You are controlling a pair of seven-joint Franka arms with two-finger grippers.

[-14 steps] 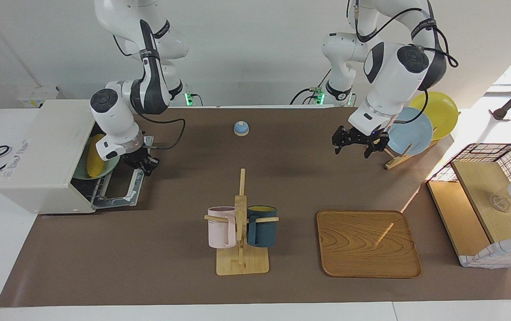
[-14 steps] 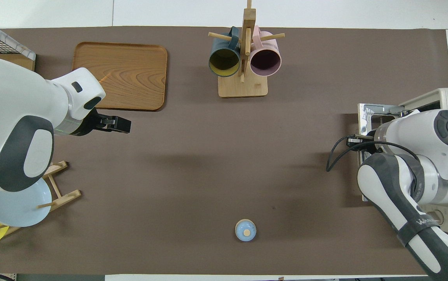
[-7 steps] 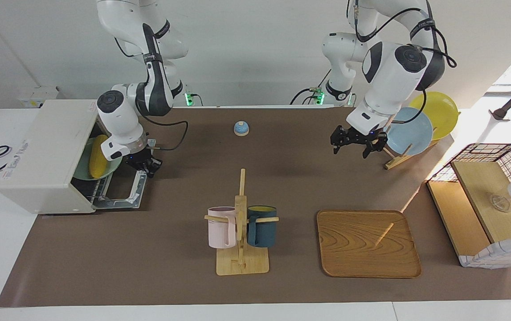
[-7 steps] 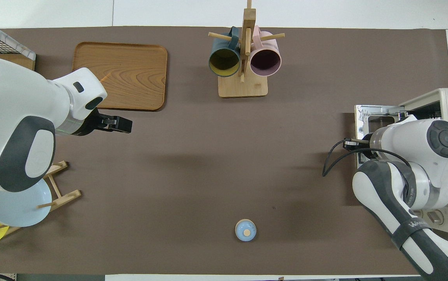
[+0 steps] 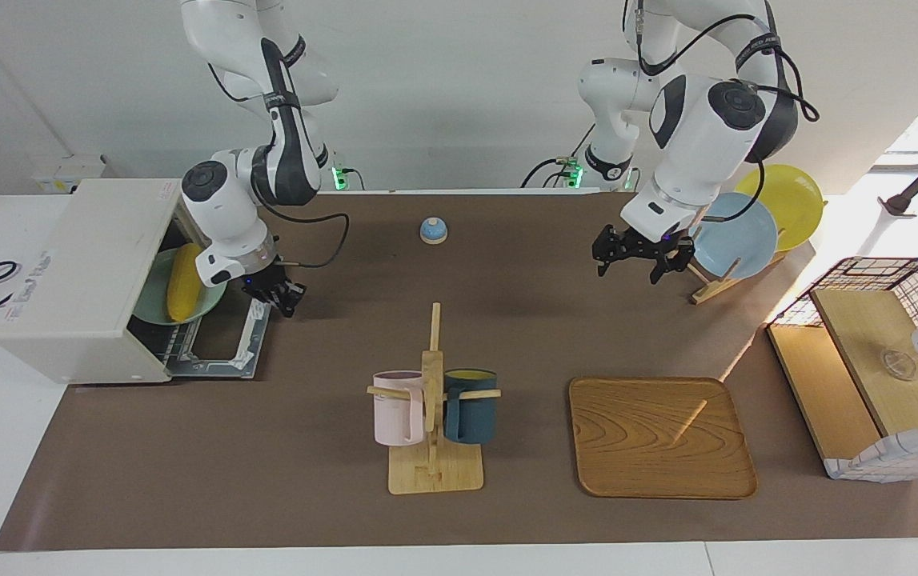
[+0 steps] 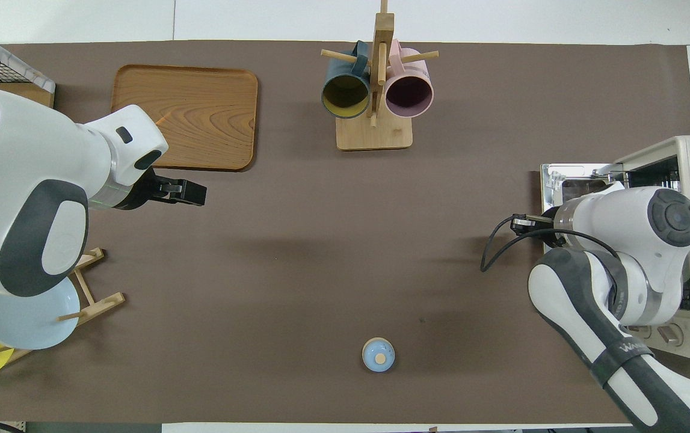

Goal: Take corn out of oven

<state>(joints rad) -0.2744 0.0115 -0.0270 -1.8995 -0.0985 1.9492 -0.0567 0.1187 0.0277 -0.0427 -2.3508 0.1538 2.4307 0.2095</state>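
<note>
Overhead, a matte brown mat (image 6: pixel 320 252) covers the table, with bare white tabletop at its edges and a plain white wall rising at the robots' end. At the right arm's end stands the boxy off-white oven (image 5: pixel 82 276), its door (image 5: pixel 222 340) folded down flat onto the mat. Inside, the smooth yellow corn (image 5: pixel 184 282) lies on a pale green plate (image 5: pixel 150 298) resting on a wire rack. The right gripper (image 5: pixel 276 296) hangs over the open door's outer edge, just outside the oven mouth, holding nothing; I cannot tell how far, if at all, its fingers are parted. The left gripper (image 5: pixel 641 254) waits above bare mat beside a wooden rack with a glossy light blue plate (image 5: pixel 739 236) and a yellow plate (image 5: pixel 787 204), fingers spread and empty. Farther from the robots stand a wooden mug tree (image 5: pixel 433 416) carrying a pink mug (image 5: pixel 397 408) and a dark teal mug (image 5: pixel 471 404), and a grained, round-cornered wooden tray (image 5: pixel 659 436). A small round blue bell (image 5: pixel 433 230) sits near the robots.
</note>
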